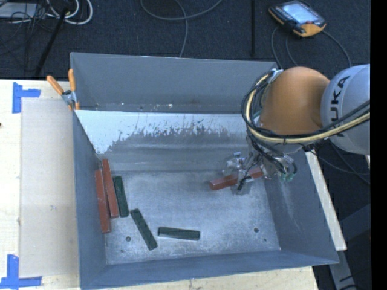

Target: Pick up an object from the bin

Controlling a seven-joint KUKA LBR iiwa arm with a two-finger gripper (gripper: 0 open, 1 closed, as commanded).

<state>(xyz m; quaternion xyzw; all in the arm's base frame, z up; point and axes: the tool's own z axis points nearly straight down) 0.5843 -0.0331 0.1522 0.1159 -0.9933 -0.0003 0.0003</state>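
Note:
My gripper [242,177] hangs low over the right half of the bin, beneath the arm's orange cover. A reddish-brown stick [225,183] lies slanted right at its fingertips, its middle running in between the fingers. The fingers look closed around that part of the stick.
Along the bin's left wall lie two long reddish-brown sticks [106,191] and a dark green stick [120,196] side by side. Two more dark green sticks rest near the front: one slanted [144,228], one flat [179,234].

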